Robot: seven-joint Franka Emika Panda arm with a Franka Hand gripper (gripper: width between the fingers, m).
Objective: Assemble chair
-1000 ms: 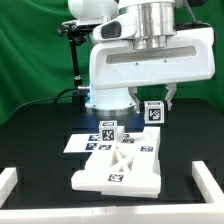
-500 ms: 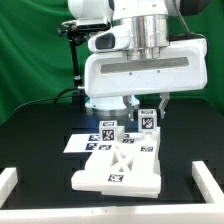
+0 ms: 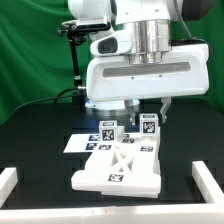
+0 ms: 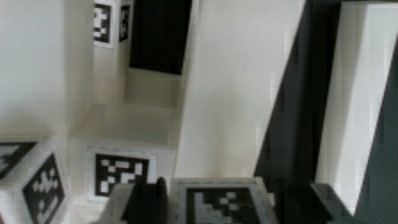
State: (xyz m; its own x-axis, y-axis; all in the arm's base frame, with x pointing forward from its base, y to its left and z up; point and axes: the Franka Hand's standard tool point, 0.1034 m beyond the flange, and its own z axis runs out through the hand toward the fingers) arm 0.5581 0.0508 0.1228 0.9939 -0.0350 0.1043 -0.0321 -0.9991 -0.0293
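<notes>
White plastic chair assembly (image 3: 118, 168): a flat slab with a raised cross-brace lying on the black table (image 3: 40, 160), near the middle and toward the front. One short tagged post stands upright at its rear edge. A further tagged white block (image 3: 149, 127) sits held in the gripper (image 3: 148, 112), jaws closed on its sides, just above the rear of the slab on the exterior view's right. The wrist view shows tagged white parts close below, details blurred. Marker board (image 3: 76, 143) lies flat behind the slab, toward the exterior view's left. White border rail (image 3: 8, 182) frames the table. Judged status: partly built; the held block is unseated, and further joining likely remains.
</notes>
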